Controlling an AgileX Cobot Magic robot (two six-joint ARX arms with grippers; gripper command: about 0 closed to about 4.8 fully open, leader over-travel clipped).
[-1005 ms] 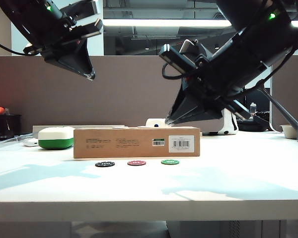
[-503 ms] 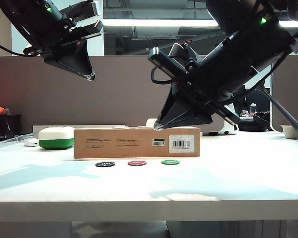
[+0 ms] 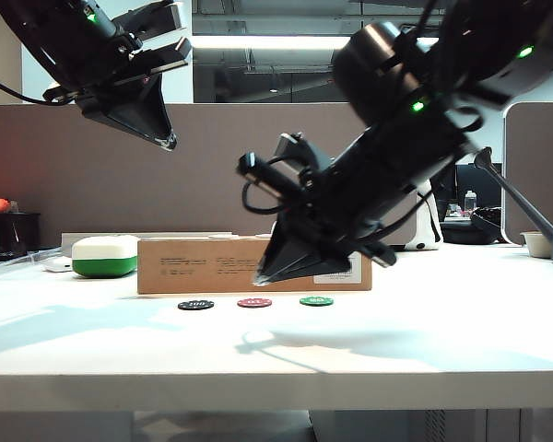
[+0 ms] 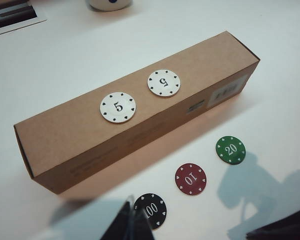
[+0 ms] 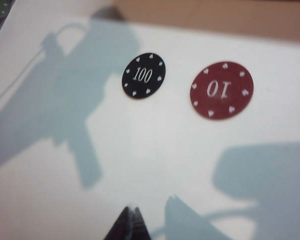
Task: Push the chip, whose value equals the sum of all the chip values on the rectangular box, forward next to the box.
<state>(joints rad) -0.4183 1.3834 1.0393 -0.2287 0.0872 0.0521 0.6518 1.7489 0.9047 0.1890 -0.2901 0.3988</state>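
Change: the right gripper (image 3: 260, 277) has come down and leftward since the earlier frames, from above the box's label end to a spot just in front of the box (image 3: 212, 265), low over the table (image 3: 442, 341); the left gripper (image 3: 169, 140) has stayed high at upper left.
Right gripper: its fingertips (image 5: 131, 220) come to one closed point, nothing between them, hanging above the dark-red chip (image 3: 254, 302); whether it touches the table I cannot tell.
Left gripper: fingers (image 4: 131, 223) together and empty, well above the table.
Chip: dark red, marked "10" (image 4: 191, 178), lying flat on the table just in front of the box, apart from it.
Neighbours: black chip (image 4: 150, 211) reads "100", green chip (image 4: 230, 149) reads "20"; the red one lies between them in a row.
On the box: two white chips (image 4: 118, 107), each reading "5".
Box writing: white barcode label and fine print on the front face, too small to read.
Room: bare table shows between the red chip and the box front, and between the chips.
Also: a white-and-green case (image 3: 104, 255) stands left of the box.
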